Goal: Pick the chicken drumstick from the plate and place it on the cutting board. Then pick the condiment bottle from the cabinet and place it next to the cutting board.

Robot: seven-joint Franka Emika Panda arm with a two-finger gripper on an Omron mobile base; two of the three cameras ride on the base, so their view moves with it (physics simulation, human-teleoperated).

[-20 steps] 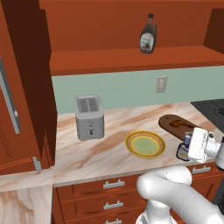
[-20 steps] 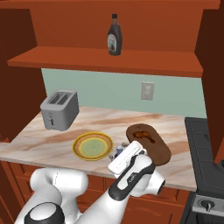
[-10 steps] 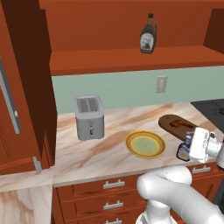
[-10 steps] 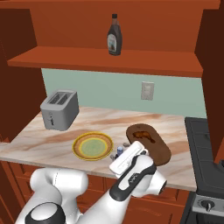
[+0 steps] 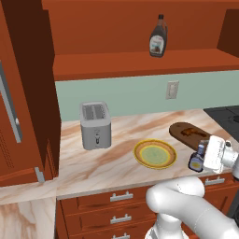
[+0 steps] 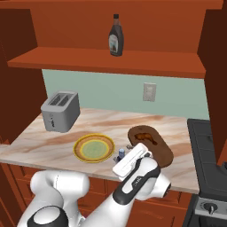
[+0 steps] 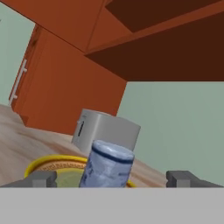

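The small dark blue condiment bottle [image 5: 195, 161] [image 6: 120, 154] [image 7: 107, 164] stands on the counter between the yellow plate [image 5: 138, 151] [image 6: 78, 149] [image 7: 38, 164] and the near end of the dark cutting board [image 5: 175, 128] [image 6: 162, 153]. My gripper [image 5: 201, 158] [image 7: 113, 179] is open, with one fingertip [image 7: 41, 178] on each side of the bottle and a clear gap to it. The chicken drumstick [image 5: 189, 133] [image 6: 143, 136] lies on the board. Above, the reddish-brown cabinet shelf [image 5: 140, 65] [image 6: 106, 62] runs along the wall.
A taller brown bottle [image 5: 158, 42] [image 6: 116, 41] stands on the shelf. A silver toaster [image 5: 95, 125] [image 6: 60, 111] [image 7: 107, 131] sits at the counter's left. A dark stove [image 5: 228, 114] [image 6: 208, 146] borders the counter on the right. Drawers with metal handles run below.
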